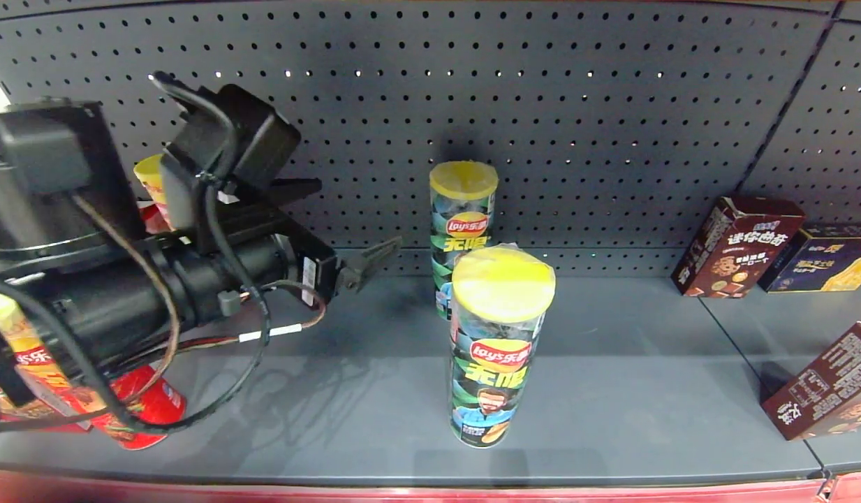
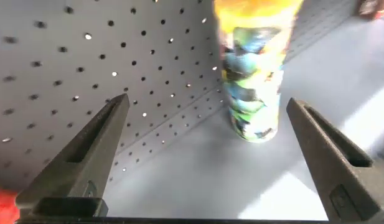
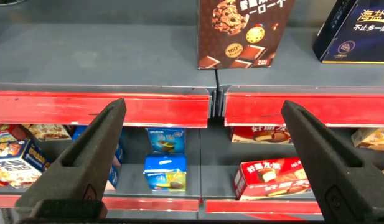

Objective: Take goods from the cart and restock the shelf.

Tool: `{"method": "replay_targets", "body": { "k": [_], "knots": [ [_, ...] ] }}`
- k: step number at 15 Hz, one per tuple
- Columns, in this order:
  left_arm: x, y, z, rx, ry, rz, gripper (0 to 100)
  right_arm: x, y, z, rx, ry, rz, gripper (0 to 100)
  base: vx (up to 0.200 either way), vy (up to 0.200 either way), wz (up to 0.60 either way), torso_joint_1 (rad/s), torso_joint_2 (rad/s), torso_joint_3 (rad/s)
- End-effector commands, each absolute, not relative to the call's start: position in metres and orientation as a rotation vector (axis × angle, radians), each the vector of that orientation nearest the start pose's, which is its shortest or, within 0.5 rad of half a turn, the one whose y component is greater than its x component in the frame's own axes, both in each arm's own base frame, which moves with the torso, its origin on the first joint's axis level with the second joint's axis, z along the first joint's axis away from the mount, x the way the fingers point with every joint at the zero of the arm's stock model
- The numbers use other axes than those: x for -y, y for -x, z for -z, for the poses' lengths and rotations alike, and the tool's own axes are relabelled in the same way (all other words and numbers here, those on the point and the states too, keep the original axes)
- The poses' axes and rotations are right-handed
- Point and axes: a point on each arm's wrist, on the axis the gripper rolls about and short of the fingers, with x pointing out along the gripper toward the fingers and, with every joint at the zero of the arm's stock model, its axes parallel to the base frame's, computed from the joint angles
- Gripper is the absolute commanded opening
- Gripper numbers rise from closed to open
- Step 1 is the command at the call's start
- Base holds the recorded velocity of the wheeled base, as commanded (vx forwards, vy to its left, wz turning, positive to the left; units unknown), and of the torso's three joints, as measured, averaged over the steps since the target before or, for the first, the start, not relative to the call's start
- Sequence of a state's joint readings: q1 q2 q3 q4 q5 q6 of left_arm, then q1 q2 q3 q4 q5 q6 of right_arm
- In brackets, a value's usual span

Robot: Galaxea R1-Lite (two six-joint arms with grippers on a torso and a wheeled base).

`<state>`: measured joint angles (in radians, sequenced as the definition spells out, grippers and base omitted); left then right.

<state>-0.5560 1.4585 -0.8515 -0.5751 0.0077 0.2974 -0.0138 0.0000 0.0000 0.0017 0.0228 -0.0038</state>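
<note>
Two chip cans with yellow lids stand upright on the grey shelf [image 1: 612, 377]. One can [image 1: 464, 230] is by the pegboard back wall and the other [image 1: 500, 349] is in front of it, nearer the edge. My left gripper [image 1: 357, 213] hovers over the shelf to the left of both cans, open and holding nothing. In the left wrist view its fingers [image 2: 92, 149] frame a chip can [image 2: 254, 74] standing some way ahead near the pegboard. My right gripper [image 3: 204, 109] is open and empty, facing the shelf front from outside.
Red chip cans [image 1: 144, 412] stand under my left arm, and another yellow-lidded can [image 1: 149, 178] stands behind it. Brown boxes [image 1: 737, 244] and a dark blue box [image 1: 828, 258] fill the right side. Red price rails [image 3: 148, 106] edge the shelves, with boxed goods [image 3: 167, 171] below.
</note>
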Motion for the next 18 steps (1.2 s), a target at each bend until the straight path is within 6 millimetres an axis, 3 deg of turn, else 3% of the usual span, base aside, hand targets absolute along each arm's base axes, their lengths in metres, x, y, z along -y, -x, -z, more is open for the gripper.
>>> {"method": "replay_targets", "body": {
  "k": [1,4,6,8,11,13,14,18],
  "knots": [
    [0.114,-0.167,-0.268,0.130,-0.274,0.581,100,-0.001,0.023,-0.075,-0.002,0.005,-0.009,100,0.000,0.000,0.00,0.000,0.00,0.000],
    [0.090,-0.108,-0.265,0.217,-0.240,0.662,100,-0.001,0.023,-0.075,-0.002,0.005,-0.009,100,0.000,0.000,0.00,0.000,0.00,0.000],
    [0.073,-0.082,-0.260,0.267,-0.218,0.690,100,-0.001,0.023,-0.075,-0.002,0.005,-0.009,100,0.000,0.000,0.00,0.000,0.00,0.000],
    [0.047,-0.050,-0.244,0.326,-0.193,0.712,100,-0.001,0.023,-0.075,-0.002,0.005,-0.009,100,0.000,0.000,0.00,0.000,0.00,0.000],
    [0.007,-0.009,-0.213,0.351,-0.205,0.560,100,-0.001,0.023,-0.075,-0.002,0.005,-0.009,100,0.000,0.000,0.00,0.000,0.00,0.000],
    [0.000,0.001,-0.205,0.371,-0.206,0.524,100,-0.001,0.023,-0.075,-0.002,0.005,-0.009,100,0.000,0.000,0.00,0.000,0.00,0.000],
    [-0.002,0.010,-0.171,0.326,-0.210,0.350,100,-0.001,0.023,-0.075,-0.002,0.005,-0.009,100,0.000,0.000,0.00,0.000,0.00,0.000],
    [0.004,0.018,-0.120,0.280,-0.223,0.191,100,-0.001,0.023,-0.075,-0.002,0.005,-0.009,100,0.000,0.000,0.00,0.000,0.00,0.000]
  ]
}}
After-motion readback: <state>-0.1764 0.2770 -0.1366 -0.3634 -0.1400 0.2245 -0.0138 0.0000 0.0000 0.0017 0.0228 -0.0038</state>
